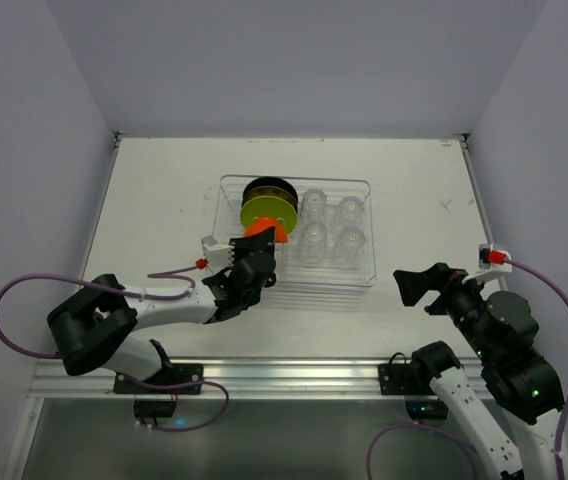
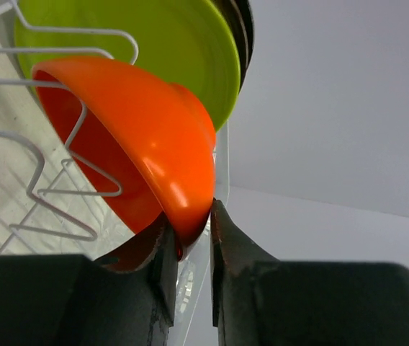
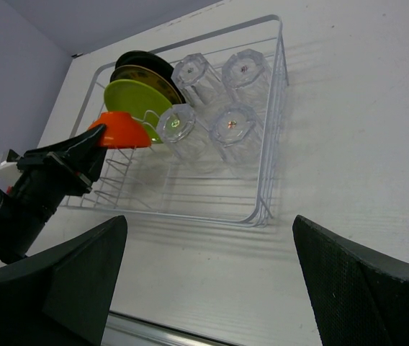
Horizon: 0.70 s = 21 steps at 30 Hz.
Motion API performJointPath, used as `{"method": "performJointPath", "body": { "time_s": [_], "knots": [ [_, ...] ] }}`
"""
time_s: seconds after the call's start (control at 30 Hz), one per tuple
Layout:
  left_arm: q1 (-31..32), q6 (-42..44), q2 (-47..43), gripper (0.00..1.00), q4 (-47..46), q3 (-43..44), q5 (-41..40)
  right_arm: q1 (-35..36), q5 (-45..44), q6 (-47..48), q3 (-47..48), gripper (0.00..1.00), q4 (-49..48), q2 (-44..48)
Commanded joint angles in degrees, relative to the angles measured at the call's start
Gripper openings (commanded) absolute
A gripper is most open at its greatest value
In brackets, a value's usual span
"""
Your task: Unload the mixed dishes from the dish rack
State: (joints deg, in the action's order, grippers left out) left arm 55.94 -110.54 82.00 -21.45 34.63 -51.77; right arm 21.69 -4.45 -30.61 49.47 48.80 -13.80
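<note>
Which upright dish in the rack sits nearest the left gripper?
The orange bowl, its rim inside the left gripper; the green plate and black plate stand behind it.

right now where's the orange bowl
Top view: the orange bowl sits in the dish rack's left side, in front of the yellow-green plate, rim in the left claw.

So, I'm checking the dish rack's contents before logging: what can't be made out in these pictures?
Top view: black round plate mostly hidden behind yellow-green round plate.
Top view: small glossy orange-red bowl, near half under the left hand.
Left wrist view: four small clear tumblers lie outside the frame.
Right wrist view: right hand, finger bases cut off by the bottom edge.
</note>
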Motion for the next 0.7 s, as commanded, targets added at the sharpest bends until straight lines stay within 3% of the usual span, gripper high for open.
{"method": "performJointPath", "body": {
  "time_s": [0.0,0.07,0.17,0.67],
  "knots": [
    [0.1,-0.8,-0.2,0.17,-1.5,-1.1,-3.6,-0.1,1.4,1.1,1.3,0.99,-0.5,-0.6],
    [0.1,-0.5,-0.6,0.07,-2.2,-1.8,-4.0,-0.1,1.5,1.2,1.4,0.99,-0.5,-0.9],
    [0.1,1.8,-1.9,0.00,-3.4,-1.9,-4.5,-0.1,1.5,1.2,1.4,0.99,-0.7,-1.1],
    [0.1,18.3,-10.3,0.00,-19.4,-5.7,-4.7,-0.2,1.6,1.3,0.8,0.99,-1.4,-1.4]
  ]
}}
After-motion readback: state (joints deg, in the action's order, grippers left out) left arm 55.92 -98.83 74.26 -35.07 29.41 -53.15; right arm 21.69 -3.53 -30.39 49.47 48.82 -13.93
